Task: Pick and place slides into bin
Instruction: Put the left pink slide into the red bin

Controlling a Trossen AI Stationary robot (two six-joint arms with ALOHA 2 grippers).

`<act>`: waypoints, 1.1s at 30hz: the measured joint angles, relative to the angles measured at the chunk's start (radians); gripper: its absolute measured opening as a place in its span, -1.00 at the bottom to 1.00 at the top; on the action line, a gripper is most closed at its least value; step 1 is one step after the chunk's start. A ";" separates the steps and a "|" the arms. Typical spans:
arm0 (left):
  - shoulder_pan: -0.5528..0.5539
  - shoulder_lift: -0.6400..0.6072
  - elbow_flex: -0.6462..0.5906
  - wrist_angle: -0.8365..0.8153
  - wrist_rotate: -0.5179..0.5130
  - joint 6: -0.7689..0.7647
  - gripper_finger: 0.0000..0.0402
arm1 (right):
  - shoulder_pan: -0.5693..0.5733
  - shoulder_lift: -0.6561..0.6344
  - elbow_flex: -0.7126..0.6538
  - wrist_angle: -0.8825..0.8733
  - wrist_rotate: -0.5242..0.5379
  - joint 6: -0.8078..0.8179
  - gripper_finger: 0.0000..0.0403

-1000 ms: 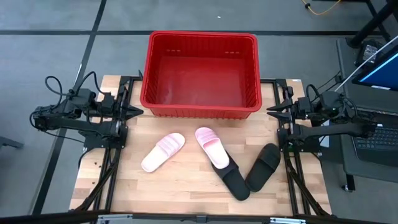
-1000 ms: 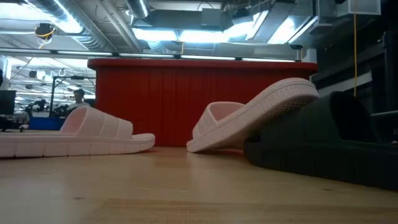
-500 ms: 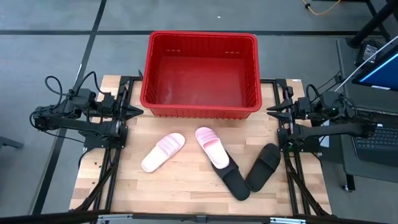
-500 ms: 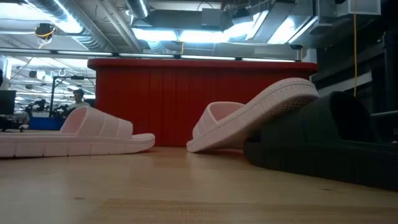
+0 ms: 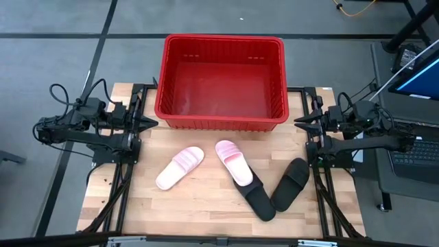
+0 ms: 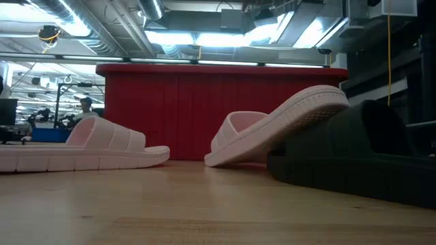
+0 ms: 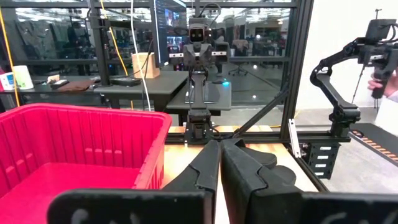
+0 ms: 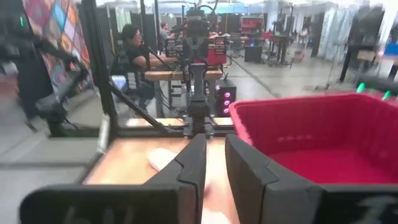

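The red bin (image 5: pixel 219 82) stands at the table's far middle. A pink slide (image 5: pixel 180 167) lies flat on the table near the bin. The second pink slide (image 5: pixel 233 161) has its near end resting on a black slide (image 5: pixel 257 199) and its far end on the table, so it is tilted in the low view (image 6: pixel 272 129). Another black slide (image 5: pixel 290 184) lies to the right, beside the first. My left gripper (image 5: pixel 152 123) waits shut at the bin's left near corner. My right gripper (image 5: pixel 298 122) waits slightly open at its right near corner.
The bin's wall (image 6: pixel 218 109) rises behind the slides in the low view. Black arm frames run along the table's left and right edges. Bare wood lies along the near edge. A person (image 8: pixel 134 53) sits in the room beyond the table.
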 joint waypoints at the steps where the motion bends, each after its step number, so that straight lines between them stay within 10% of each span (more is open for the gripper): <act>1: 0.000 0.000 0.000 0.000 0.000 0.000 -0.94 | 0.000 0.000 0.000 0.005 0.000 0.043 -0.68; 33: 0.000 0.004 0.000 0.254 0.000 -0.139 -0.96 | 0.000 0.000 0.000 0.125 -0.009 -0.069 -0.68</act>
